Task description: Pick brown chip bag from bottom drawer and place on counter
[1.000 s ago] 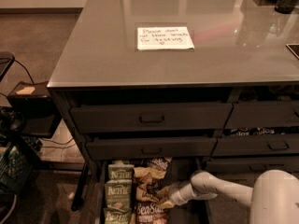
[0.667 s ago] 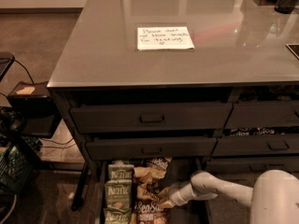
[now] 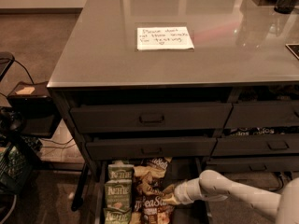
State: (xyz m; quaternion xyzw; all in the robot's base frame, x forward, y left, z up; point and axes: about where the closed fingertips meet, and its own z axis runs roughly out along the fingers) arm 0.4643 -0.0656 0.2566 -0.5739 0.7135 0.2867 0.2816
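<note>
Down in the bottom drawer [image 3: 187,174], I am watching the gripper [image 3: 170,199] reaching in from the right, its tip touching the right edge of the brown chip bag [image 3: 150,205]. It is closed and looks to be gripping the bag. The bag is being lifted at the front of the pulled-out drawer, white lettering facing up. I am judging that the arm is coming in low and sideways because the drawer above [image 3: 150,148] is overhanging the back of the opening. The green Kettle bags [image 3: 117,192] are lining the left side, just beside the brown bag. A tan-and-cream bag [image 3: 148,181] is crowding its upper edge, so I am expecting the lift to risk dragging a neighbour along. The counter [image 3: 93,55] is sitting well above, carrying a handwritten note [image 3: 164,38]. To get there I am reckoning on backing out clear of the drawer fronts first.
</note>
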